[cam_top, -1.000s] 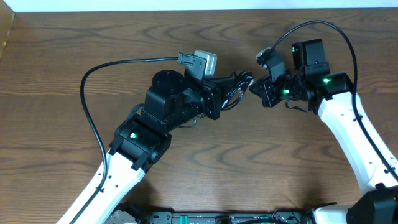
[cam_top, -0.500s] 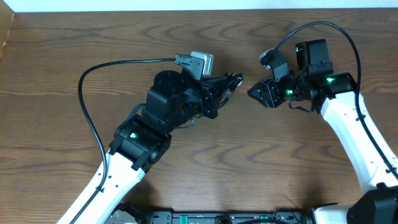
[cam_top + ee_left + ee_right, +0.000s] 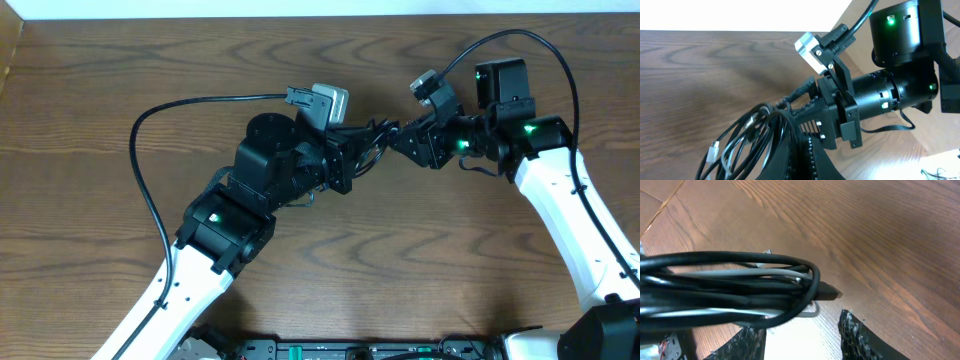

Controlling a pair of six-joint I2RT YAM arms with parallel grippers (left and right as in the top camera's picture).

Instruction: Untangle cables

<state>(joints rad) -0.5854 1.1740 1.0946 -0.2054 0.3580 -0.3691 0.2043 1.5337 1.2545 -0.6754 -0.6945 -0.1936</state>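
Note:
The cables (image 3: 373, 146) are a small coil of thin black cords with one white cord, held above the table at the middle. My left gripper (image 3: 360, 152) is shut on the coil. In the left wrist view the loops (image 3: 747, 137) hang to the left of the fingers (image 3: 802, 152), with a white plug (image 3: 714, 150) at the edge. My right gripper (image 3: 398, 140) is open at the coil's right end. In the right wrist view the bundle (image 3: 730, 287) lies just ahead of the spread fingers (image 3: 802, 332).
The wooden table (image 3: 100, 250) has its far edge along the top. A thick black arm cable (image 3: 150, 130) arcs over the table on the left. Another arm cable (image 3: 545, 50) arcs above the right arm. The right wrist (image 3: 900, 90) stands close to my left gripper.
The right gripper pulled back to the right half a second ago, then moved left again to the coil's end. The left gripper keeps hold of the coil and has shifted slightly.

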